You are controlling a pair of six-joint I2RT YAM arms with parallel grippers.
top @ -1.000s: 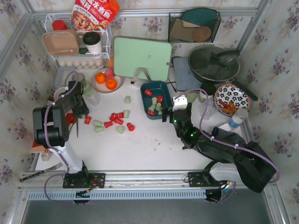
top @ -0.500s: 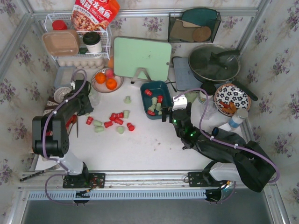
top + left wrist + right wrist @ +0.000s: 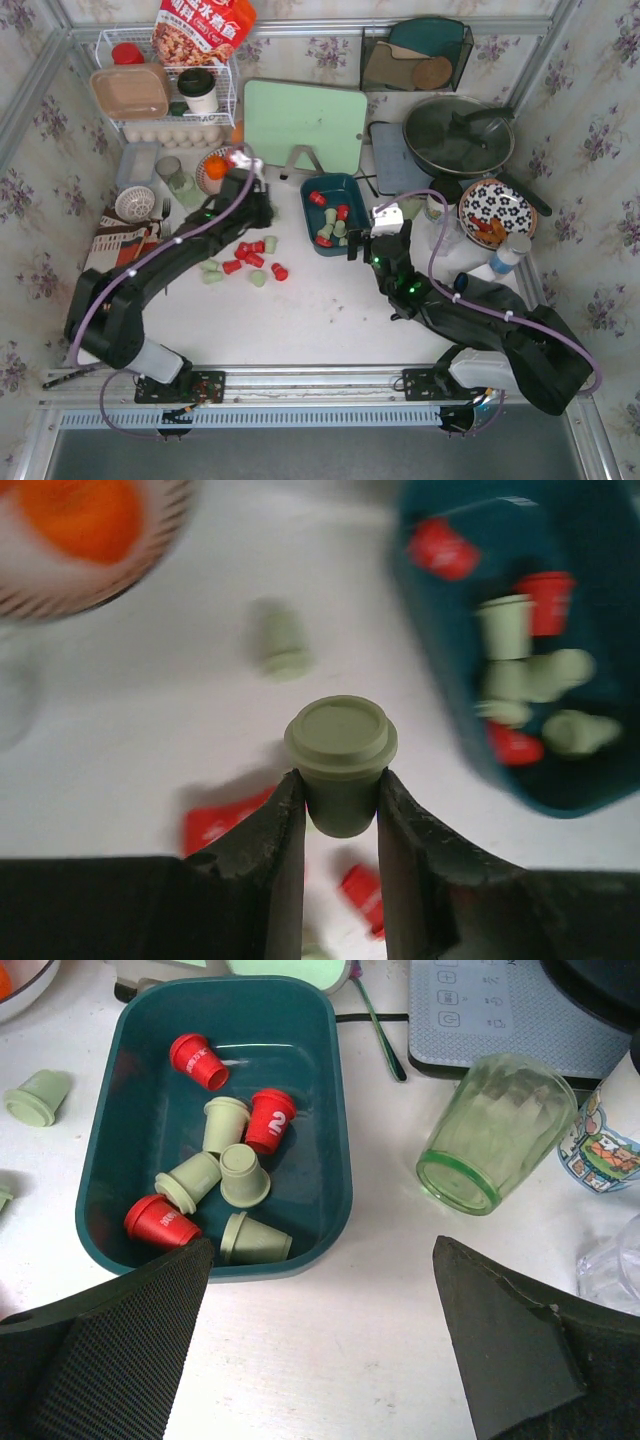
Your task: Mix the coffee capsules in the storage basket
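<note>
Left jaws pinch a pale green tapered coffee capsule (image 3: 340,742) just under its wide rim; the lip sits on the fingers, so it shouldn't slip. The left arm (image 3: 170,255) is stretched diagonally over the white desk (image 3: 320,320), with its wrist just left of the dark teal rectangular plastic storage basket (image 3: 342,1150). The capsule hangs over bare desk, not yet above the bin. Seven pods lie inside, three red and four green. Loose red and green capsules (image 3: 245,258) are scattered beside the arm. Right jaws gape wide and empty at the basket's near edge, the forearm low, probably leaving the approach free.
</note>
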